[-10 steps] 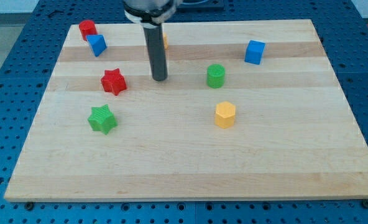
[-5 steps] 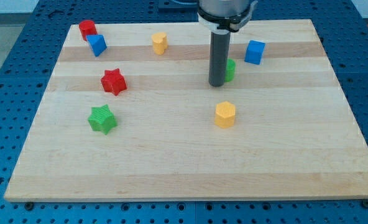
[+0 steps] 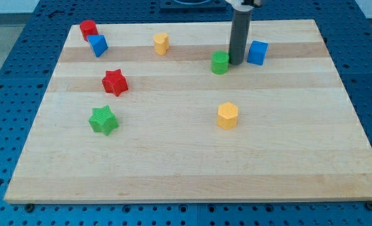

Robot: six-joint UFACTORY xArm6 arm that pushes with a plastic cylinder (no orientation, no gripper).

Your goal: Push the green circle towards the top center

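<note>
The green circle (image 3: 220,63), a short green cylinder, stands on the wooden board (image 3: 192,157) right of centre in the upper part. My tip (image 3: 235,62) is down on the board just to the circle's right, touching or nearly touching it. The rod rises straight up out of the view's top. A blue cube (image 3: 257,52) stands close on the tip's right side.
A yellow block (image 3: 161,43) sits near the top centre, left of the circle. A red block (image 3: 88,29) and a blue block (image 3: 98,45) are at the top left. A red star (image 3: 115,82) and a green star (image 3: 103,120) are at the left. A yellow hexagon (image 3: 227,116) lies below the circle.
My tip swept from the left of centre to the right, past the green circle, and now stands on its right side. The circle has shifted slightly up and left.
</note>
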